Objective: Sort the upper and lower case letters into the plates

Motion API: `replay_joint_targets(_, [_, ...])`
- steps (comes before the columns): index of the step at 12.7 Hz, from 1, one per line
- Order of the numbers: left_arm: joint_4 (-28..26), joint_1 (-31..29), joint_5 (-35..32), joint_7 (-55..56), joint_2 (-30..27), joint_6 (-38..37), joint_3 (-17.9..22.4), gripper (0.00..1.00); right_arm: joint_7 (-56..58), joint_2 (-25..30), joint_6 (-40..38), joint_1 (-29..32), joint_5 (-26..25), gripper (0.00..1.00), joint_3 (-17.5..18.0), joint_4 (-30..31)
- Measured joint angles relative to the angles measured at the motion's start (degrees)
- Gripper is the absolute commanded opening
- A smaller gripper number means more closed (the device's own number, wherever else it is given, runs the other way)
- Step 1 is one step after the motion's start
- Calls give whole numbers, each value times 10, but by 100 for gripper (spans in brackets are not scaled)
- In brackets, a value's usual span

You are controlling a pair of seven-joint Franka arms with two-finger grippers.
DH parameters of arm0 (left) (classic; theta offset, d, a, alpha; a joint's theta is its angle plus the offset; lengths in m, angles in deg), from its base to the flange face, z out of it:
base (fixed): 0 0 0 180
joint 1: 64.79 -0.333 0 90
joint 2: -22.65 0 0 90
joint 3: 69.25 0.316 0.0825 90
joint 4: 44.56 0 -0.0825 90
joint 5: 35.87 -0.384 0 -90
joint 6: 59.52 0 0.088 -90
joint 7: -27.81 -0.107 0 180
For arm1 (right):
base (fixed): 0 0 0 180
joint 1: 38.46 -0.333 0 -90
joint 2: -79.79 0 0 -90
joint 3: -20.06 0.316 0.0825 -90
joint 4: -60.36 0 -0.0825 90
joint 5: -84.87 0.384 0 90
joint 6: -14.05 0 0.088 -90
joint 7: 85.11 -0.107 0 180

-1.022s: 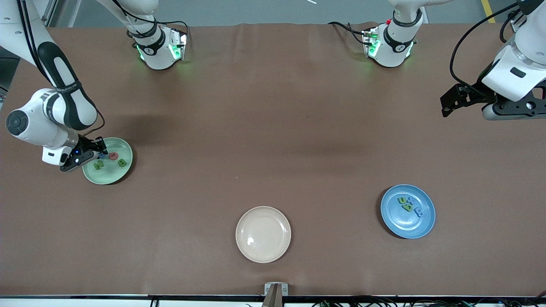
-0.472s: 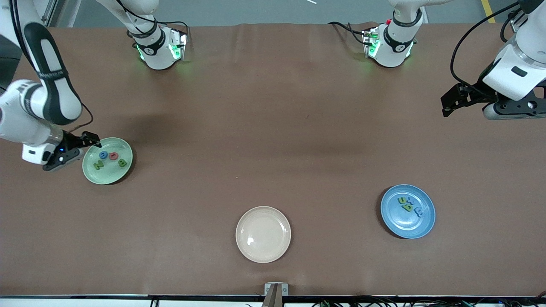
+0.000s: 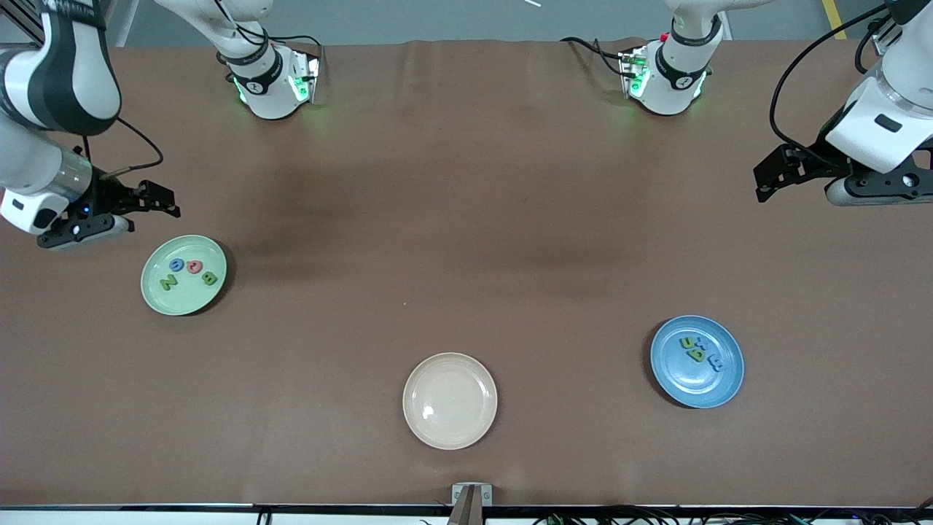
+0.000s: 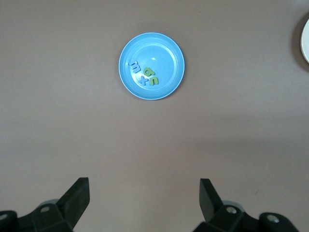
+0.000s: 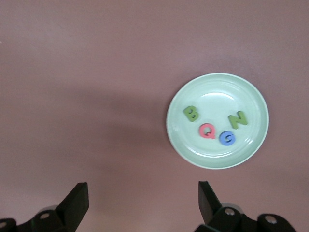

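Observation:
The mint green plate (image 3: 184,295) lies at the right arm's end of the table. It holds a blue G (image 3: 176,265), a red Q (image 3: 194,267), a green N (image 3: 168,282) and a green B (image 3: 209,278). The right wrist view shows the same plate (image 5: 212,92) and letters. The blue plate (image 3: 718,383) holds a green n (image 3: 686,342), a green a (image 3: 696,355), a blue x (image 3: 703,344) and a blue m (image 3: 716,362); it also shows in the left wrist view (image 4: 164,53). My right gripper (image 3: 162,198) (image 5: 143,198) is open and empty, over bare table beside the mint plate. My left gripper (image 3: 765,181) (image 4: 145,193) is open and empty; that arm waits.
A cream-beige plate (image 3: 450,430) with nothing on it lies near the front camera's edge, between the two other plates; its rim shows in the left wrist view (image 4: 305,41). The two arm bases (image 3: 273,80) (image 3: 667,76) stand along the table's back edge.
My right gripper was over the mint plate at the blue G. It has left the G in the plate and risen away toward the bases. The left arm has hardly moved.

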Motion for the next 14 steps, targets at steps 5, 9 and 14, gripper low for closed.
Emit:
replay_joint_targets(5, [0, 0, 0, 0, 0, 0, 0, 100, -119, -1, -98, -50, 1, 100, 0, -178])
replay_joint_targets(9, [0, 0, 0, 0, 0, 2, -3, 100, -220, -11, -101, -74, -24, 100, 0, -226])
replay_joint_targets(14, [3, 0, 0, 0, 0, 3, -4, 100, -231, -20, -100, -91, -38, 100, -1, -261])
